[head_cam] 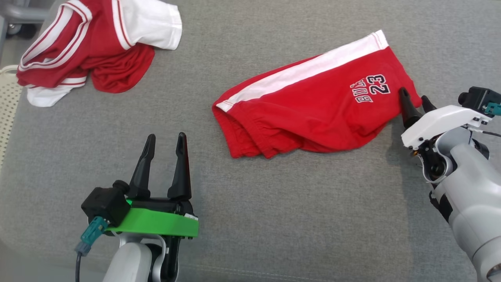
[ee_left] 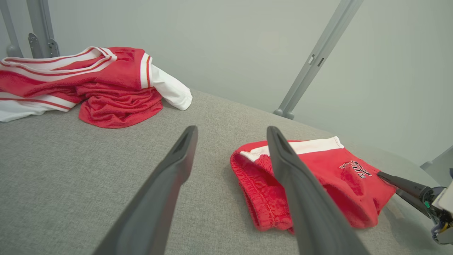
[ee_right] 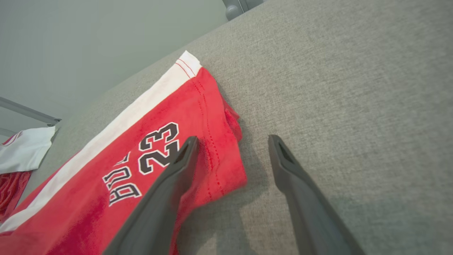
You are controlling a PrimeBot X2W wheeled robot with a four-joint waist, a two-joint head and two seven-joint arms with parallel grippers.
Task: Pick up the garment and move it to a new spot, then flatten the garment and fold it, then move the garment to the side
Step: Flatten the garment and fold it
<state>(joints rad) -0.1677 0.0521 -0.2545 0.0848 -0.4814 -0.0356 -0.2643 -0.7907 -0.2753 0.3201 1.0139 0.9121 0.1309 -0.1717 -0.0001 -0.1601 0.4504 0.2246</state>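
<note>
So where this stands: the red shorts (head_cam: 313, 109) with the white side stripe and the "23" print lie on the grey fabric counter (head_cam: 274, 215), a bit right of the middle, and nothing has hold of them. They look doubled over, one leg on the other, but the waistband end is bunched and wavy, so I wouldn't call it a clean fold. My guess is the flatten-and-fold part is at best half done, and the final move to the side hasn't happened, since they're sitting pretty much mid-counter. The right hand (head_cam: 414, 96) is at the shorts' hem end, fingers spread wide and gripping nothing. In its own wrist view one finger sits over the red cloth just beside the number and the other over bare grey, so it's lined up on that edge. I can't tell if it's actually touching. The left hand (head_cam: 166, 137) hangs well apart from the shorts at the near left, also wide open and empty. A crumpled red-and-white jersey (head_cam: 90, 43) sits in the far left corner, not involved.
</note>
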